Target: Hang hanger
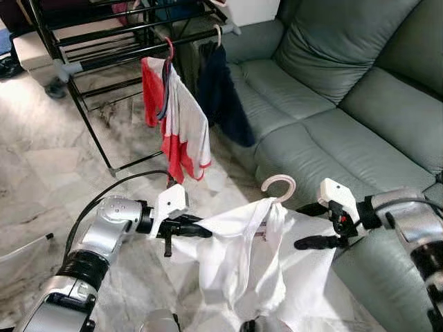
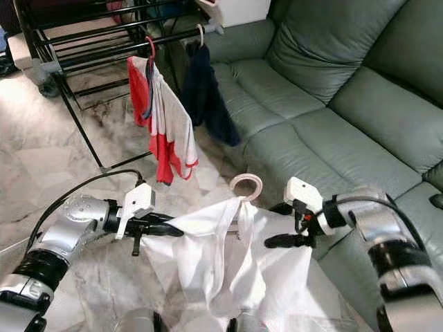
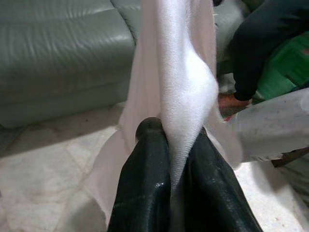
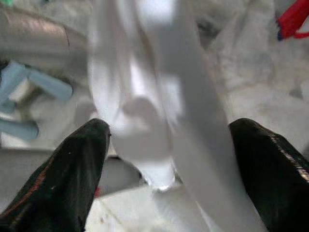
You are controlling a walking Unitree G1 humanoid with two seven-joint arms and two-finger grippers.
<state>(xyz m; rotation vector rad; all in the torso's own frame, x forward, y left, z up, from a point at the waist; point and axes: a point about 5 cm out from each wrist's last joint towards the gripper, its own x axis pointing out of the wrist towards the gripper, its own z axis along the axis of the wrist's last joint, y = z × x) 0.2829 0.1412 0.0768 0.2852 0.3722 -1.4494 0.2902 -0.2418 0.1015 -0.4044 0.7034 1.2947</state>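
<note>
A white garment [image 1: 239,259] hangs on a hanger whose pale pink hook [image 1: 279,185] sticks up above it, low in front of me. My left gripper [image 1: 205,229] is shut on the garment's left shoulder; the left wrist view has the cloth [image 3: 178,92] pinched between both black fingers. At the garment's right side my right gripper [image 1: 305,225] stands open, one finger above the other, and the white cloth [image 4: 159,106] lies ahead between its spread fingers. The black drying rack [image 1: 104,31] stands at the back left.
On the rack hang a red and white shirt [image 1: 178,121] and a dark navy garment [image 1: 221,93], each on its own hanger. A grey-green sofa [image 1: 332,90] takes up the right side. Marble floor [image 1: 48,173] lies to the left.
</note>
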